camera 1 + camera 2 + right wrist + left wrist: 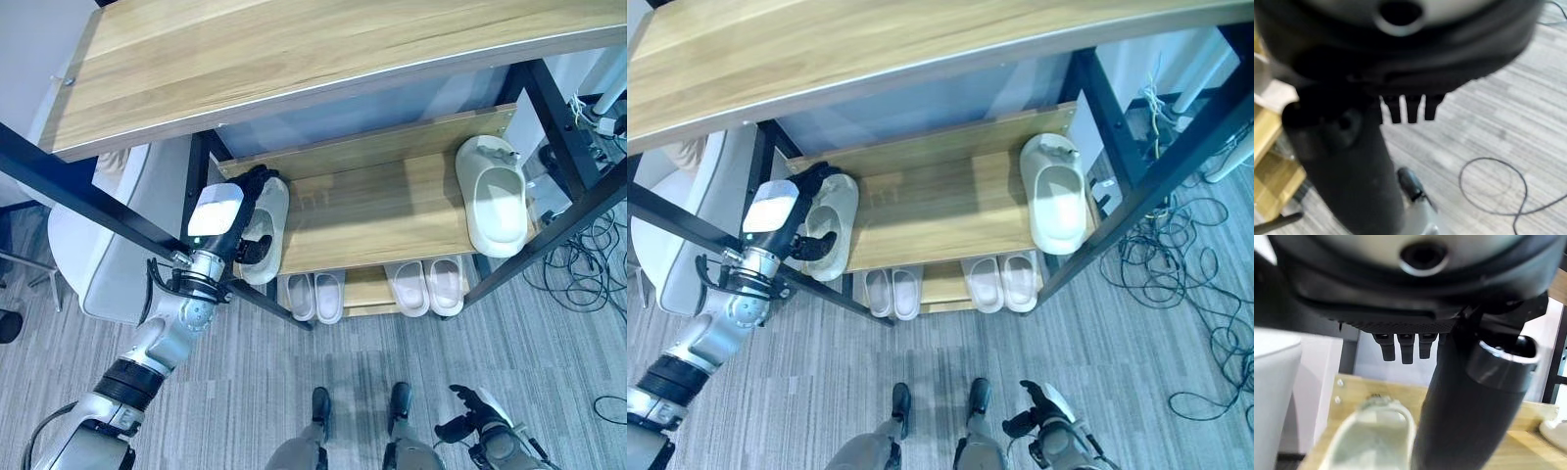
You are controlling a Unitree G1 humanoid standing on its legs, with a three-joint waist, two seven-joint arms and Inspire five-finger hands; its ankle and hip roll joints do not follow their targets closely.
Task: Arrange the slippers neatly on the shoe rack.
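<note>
Wood rack: shoe rack point(392, 211) w/ black metal frame; wide wooden top, middle shelf, low shelf near floor.
Slipper L: pale slipper point(263, 230) at left end of middle shelf, lying flat, toe to the back.
Slipper R: matching slipper point(493, 194) at right end of same shelf, well apart from the 1st.
Low shelf: two white slipper pairs point(315, 296) and point(429, 285), side by side.
Left hand: our left hand point(247, 211) is reached in over the left slipper. Wrist view shows fingers point(1405, 347) straight, slightly apart, thumb sticking out, nothing clamped; slipper point(1371, 438) sits just past them.
Right hand: our right hand point(470, 411) hangs low over the grey floor point(549, 362), away from rack. Wrist view: fingers point(1410, 108) straight, holding nothing.
Beside rack: white chair point(98, 255) on left, cables point(578, 264) on floor at right.
</note>
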